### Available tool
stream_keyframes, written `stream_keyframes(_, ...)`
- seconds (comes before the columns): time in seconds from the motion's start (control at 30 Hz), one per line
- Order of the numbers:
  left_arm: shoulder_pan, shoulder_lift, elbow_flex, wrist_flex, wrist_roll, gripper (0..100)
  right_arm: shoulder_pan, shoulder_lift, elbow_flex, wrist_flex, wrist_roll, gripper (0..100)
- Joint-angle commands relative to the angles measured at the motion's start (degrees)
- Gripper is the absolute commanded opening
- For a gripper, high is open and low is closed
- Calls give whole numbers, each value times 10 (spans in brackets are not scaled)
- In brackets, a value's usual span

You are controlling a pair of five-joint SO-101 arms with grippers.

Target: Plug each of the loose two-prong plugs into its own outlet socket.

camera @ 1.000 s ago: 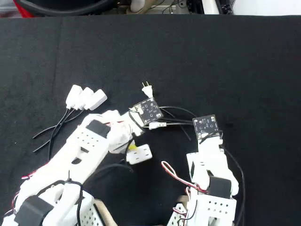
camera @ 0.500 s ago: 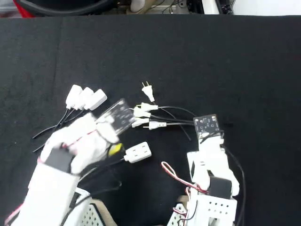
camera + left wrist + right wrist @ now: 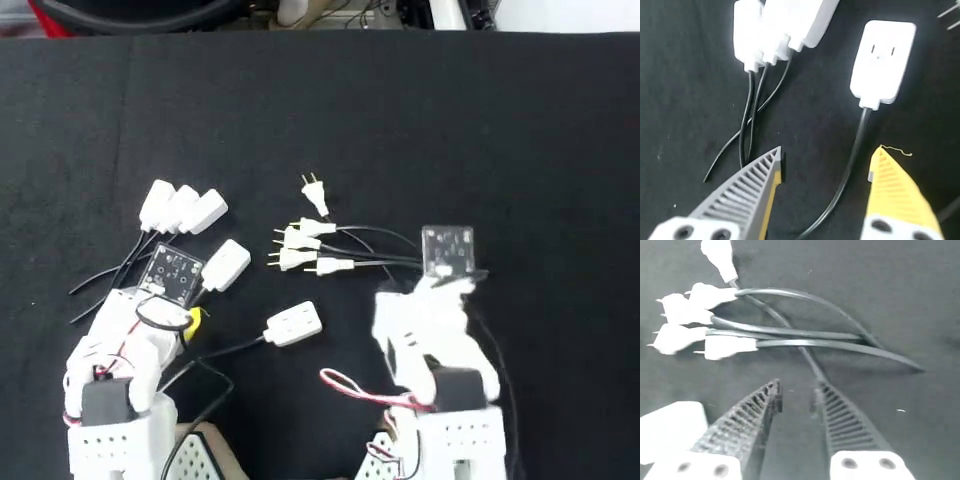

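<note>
The high view looks down over the whole worktop [image 3: 450, 120]. Wrist views sit close: past the left tool [image 3: 829, 150] to an outlet socket [image 3: 882, 57], past the right tool [image 3: 798, 386] to loose plugs [image 3: 685, 312], both seen overhead.

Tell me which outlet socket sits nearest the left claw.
The lone socket lying face up just ahead of the left claw, its cord running between the fingers; the cluster of three lies farther off.
</note>
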Motion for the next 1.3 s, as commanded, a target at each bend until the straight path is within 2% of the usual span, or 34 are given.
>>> stream_keyframes(0.0,-13,3,10,-12,5,281,-47,167,-90,-82,-95,142)
stream_keyframes(0.27,-35,3,30,-33,4,281,-104,488,-209,-171,-258,145)
stream_keyframes(0.37,-35,3,38,-48,4,281,-106,560,-219,-207,-279,145)
stream_keyframes(0.53,-35,3,40,-49,3,281,-101,616,-229,-247,-321,142)
stream_keyframes(0.77,-35,3,40,-47,3,281,-69,642,-226,-317,-341,142)
stream_keyframes(1.27,-35,3,40,-47,3,281,-119,785,-321,-345,-438,141)
